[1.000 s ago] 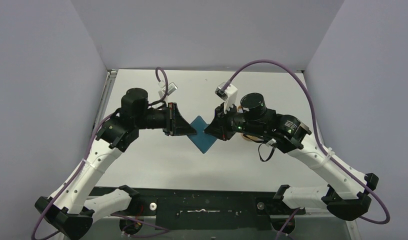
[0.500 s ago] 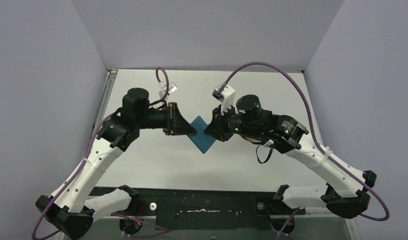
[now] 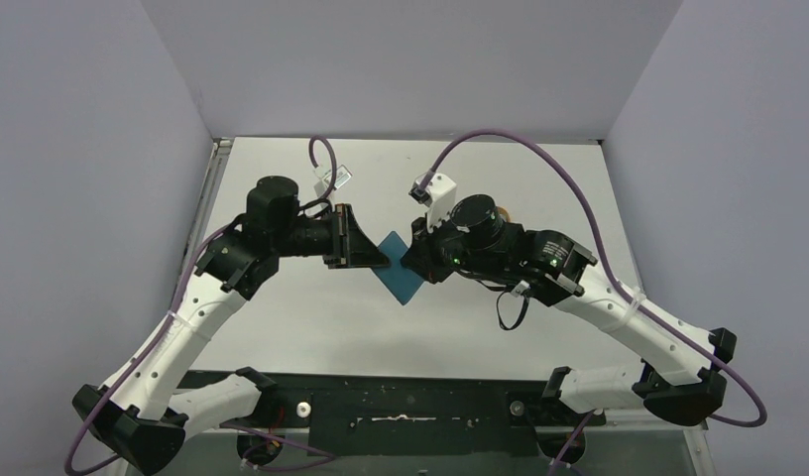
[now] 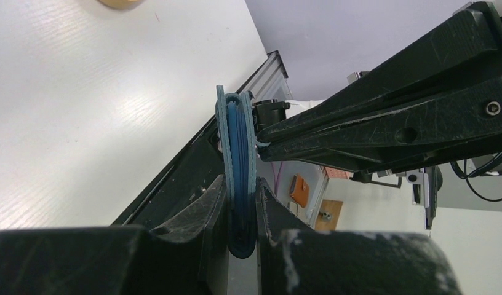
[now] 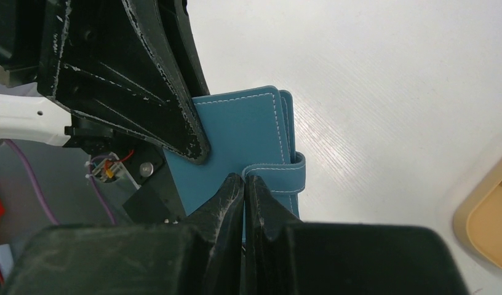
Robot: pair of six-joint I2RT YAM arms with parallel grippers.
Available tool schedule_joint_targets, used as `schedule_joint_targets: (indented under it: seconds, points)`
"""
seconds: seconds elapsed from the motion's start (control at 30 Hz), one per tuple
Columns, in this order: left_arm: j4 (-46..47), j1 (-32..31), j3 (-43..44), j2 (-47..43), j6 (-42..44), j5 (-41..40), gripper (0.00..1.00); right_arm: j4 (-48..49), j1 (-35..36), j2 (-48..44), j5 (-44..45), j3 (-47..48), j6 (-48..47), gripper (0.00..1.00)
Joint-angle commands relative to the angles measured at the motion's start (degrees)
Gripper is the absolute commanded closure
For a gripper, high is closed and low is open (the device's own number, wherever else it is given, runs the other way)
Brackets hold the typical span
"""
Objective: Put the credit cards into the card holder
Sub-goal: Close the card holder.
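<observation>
The card holder (image 3: 401,268), a teal-blue wallet folded shut, hangs as a diamond between both arms at the table's middle. My left gripper (image 3: 381,261) is shut on its left corner. In the left wrist view the card holder (image 4: 238,141) stands edge-on, squeezed between the fingers of the left gripper (image 4: 241,206). My right gripper (image 5: 244,182) is shut, its tips against the end of the snap tab (image 5: 279,177) on the card holder (image 5: 236,132). Whether it pinches the tab I cannot tell. No credit cards show in any view.
A tan-orange tray (image 5: 490,228) lies on the white table right of the wallet; in the top view the right arm (image 3: 520,258) covers it. Grey walls close in the table on three sides. A black rail (image 3: 401,407) runs along the near edge.
The right arm's wrist and forearm have swung left toward the wallet while its fingertips stayed at the wallet's right corner. The left arm and the wallet have barely moved.
</observation>
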Motion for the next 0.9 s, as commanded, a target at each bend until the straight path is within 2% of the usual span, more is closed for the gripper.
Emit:
schedule_joint_targets:
  seconds: [0.0,0.33,0.63,0.87]
  points:
    - [12.98,-0.86,2.64,-1.15,-4.4,4.89,1.0,-0.96,2.84,3.25,0.31,0.92,1.06,1.0]
    - [20.85,-0.86,1.53,-2.23,-10.34,6.35,1.0,-0.25,4.54,4.99,1.24,-0.16,2.34,1.0]
    - [37.09,-0.75,-2.16,-4.34,-20.08,6.67,1.0,4.11,4.84,4.72,-0.87,-3.92,6.22,1.0]
    - [36.94,-0.49,-2.43,-5.25,-19.48,5.34,1.0,4.6,5.29,4.43,-0.23,-4.75,7.02,1.0]
